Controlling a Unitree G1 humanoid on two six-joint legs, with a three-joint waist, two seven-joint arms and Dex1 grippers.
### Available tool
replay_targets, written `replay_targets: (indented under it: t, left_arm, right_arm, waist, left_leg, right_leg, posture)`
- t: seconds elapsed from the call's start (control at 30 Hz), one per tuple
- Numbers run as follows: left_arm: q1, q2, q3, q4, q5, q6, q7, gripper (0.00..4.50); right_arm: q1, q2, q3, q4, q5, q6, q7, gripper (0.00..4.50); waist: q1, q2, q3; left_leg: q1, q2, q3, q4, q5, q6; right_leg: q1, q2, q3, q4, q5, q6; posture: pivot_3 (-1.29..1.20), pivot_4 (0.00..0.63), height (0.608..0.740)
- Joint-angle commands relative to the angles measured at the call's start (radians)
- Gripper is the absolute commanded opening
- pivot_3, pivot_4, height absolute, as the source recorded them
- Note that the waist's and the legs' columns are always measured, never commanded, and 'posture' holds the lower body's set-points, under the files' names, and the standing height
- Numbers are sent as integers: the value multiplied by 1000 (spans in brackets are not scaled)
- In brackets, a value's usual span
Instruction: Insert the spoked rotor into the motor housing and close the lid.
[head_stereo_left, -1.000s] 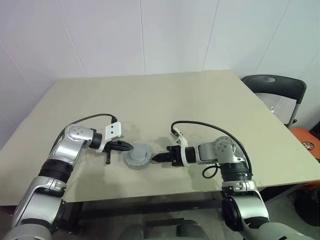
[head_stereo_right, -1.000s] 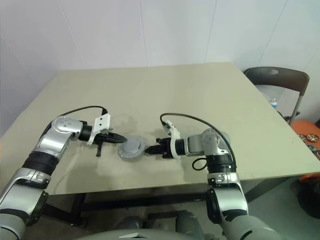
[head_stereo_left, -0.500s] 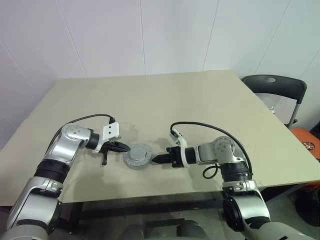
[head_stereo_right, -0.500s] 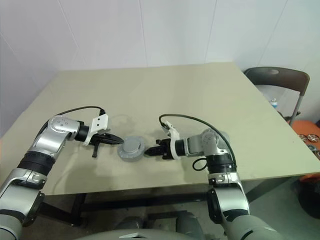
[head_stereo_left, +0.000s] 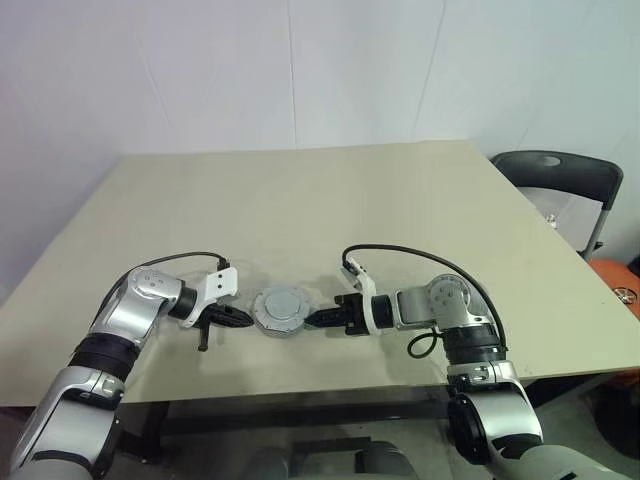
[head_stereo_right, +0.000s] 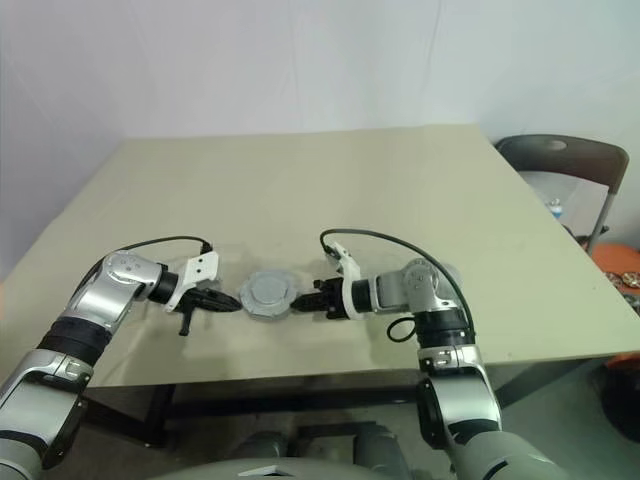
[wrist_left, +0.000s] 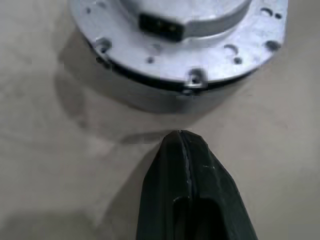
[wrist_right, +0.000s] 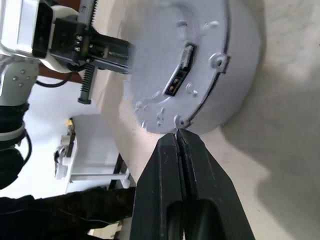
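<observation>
Overhead, the left eye view shows the motor housing (head_stereo_left: 282, 311) sitting on the table (head_stereo_left: 320, 200) near its front edge, with the lid (head_stereo_left: 282, 304) lying flat on top of it, plain grey face up. The left gripper (head_stereo_left: 244, 317) points at it from one side, its tip a little short of the rim; the right gripper (head_stereo_left: 312, 319) points from the other side, tip right at the rim. A dark chair (head_stereo_left: 558, 176) stands past the table's right corner.

The right eye view gives the same layout, the left gripper (head_stereo_right: 233, 303) apart from the housing (head_stereo_right: 268, 294) and the right gripper (head_stereo_right: 301, 297) just beside it.

The left wrist view adds detail: the two black fingers (wrist_left: 186, 200) pressed together, a strip of bare table before the housing wall (wrist_left: 165, 95), and a small dark connector slot on the lid (wrist_left: 165, 30).

The right wrist view shows its fingers (wrist_right: 175, 185) also together, tip meeting the seam under the lid's (wrist_right: 175, 65) edge, with the left gripper (wrist_right: 107, 47) beyond
</observation>
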Motion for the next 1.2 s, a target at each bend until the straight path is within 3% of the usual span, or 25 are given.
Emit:
replay_targets:
  t: [0.03,0.07,0.17,0.53,0.9,1.2]
  left_arm:
    - [-13,-31,-4,3,-5,-22,13,0]
    - [-13,-37,-1,7,-7,-27,16,0]
    - [-10,-44,3,8,-9,-30,16,0]
    - [-11,-33,17,-8,-31,6,-12,0]
    - [-50,68,74,-32,-74,74,-47,0]
    - [-97,53,139,-113,-149,108,-12,0]
  right_arm:
    - [-18,23,-37,-30,36,6,21,46]
    - [-21,31,-56,-29,51,17,26,46]
    - [-14,31,-56,-56,68,35,42,652]
    - [-6,31,-45,-57,46,4,32,4339]
    - [-2,26,-37,-55,43,-4,34,4456]
    - [4,24,-30,-56,42,-6,37,4456]
  waist:
    - [9,0,0]
    - [14,0,0]
    - [19,0,0]
    - [16,0,0]
    - [9,-1,1]
    - [9,-1,1]
  left_leg:
    - [0,0,0,0,0,0]
    - [0,0,0,0,0,0]
    - [0,0,0,0,0,0]
    - [0,-1,0,0,0,0]
    - [0,1,0,-1,0,0]
    - [0,1,0,-1,0,0]
  right_leg:
    - [0,0,0,0,0,0]
    - [0,0,0,0,0,0]
    - [0,0,0,0,0,0]
    - [0,-1,0,0,0,0]
    - [-1,1,0,0,0,0]
    - [-1,1,0,0,0,0]
  posture:
    - [0,0,740]
    - [0,0,740]
    - [0,0,740]
    - [0,0,740]
    - [0,0,740]
    - [0,0,740]
